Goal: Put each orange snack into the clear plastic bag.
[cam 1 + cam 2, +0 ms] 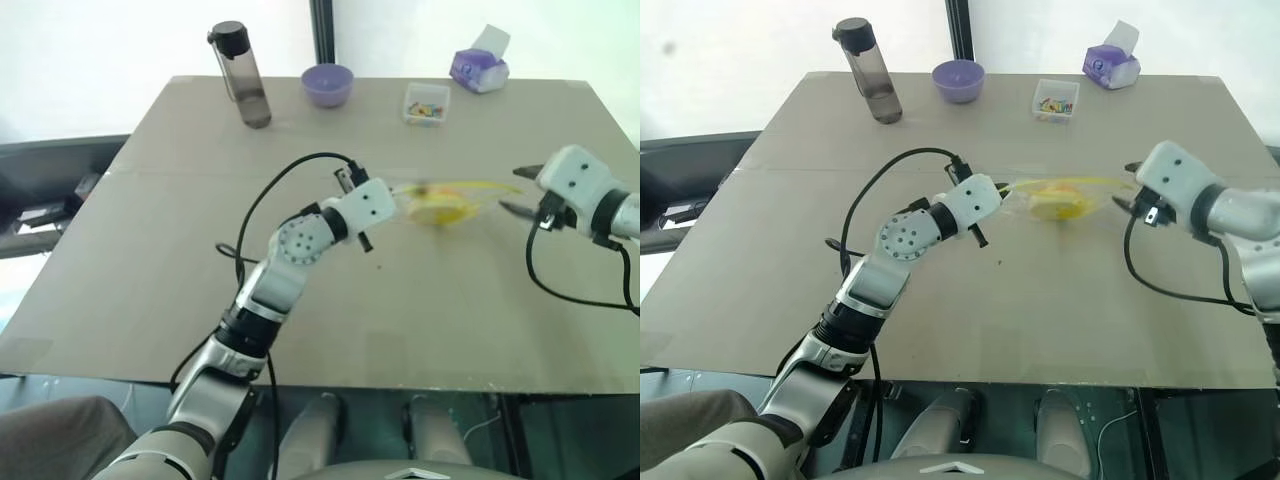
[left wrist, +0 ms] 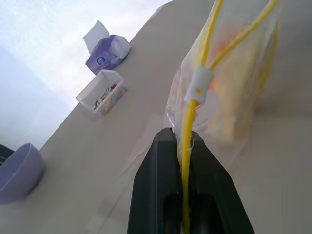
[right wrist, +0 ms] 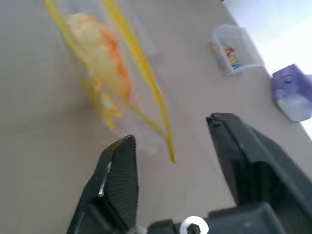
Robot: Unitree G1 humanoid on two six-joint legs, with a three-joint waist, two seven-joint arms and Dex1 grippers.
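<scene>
No readable writing, clear plastic bag (image 2: 229,92) with yellow strip held orange snack (image 3: 100,63) inside, left end effector (image 2: 183,161) pinched its strip, right end effector (image 3: 170,161) gaped empty.

No readable text on anything, round blue mark on the purple tissue pack (image 2: 105,52) too blurred to read

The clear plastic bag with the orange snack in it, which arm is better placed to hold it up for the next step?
Left. The left gripper is shut on the yellow strip of the clear plastic bag, which hangs from it with the orange snack inside. The right gripper is open beside the bag's end, holding nothing.
</scene>
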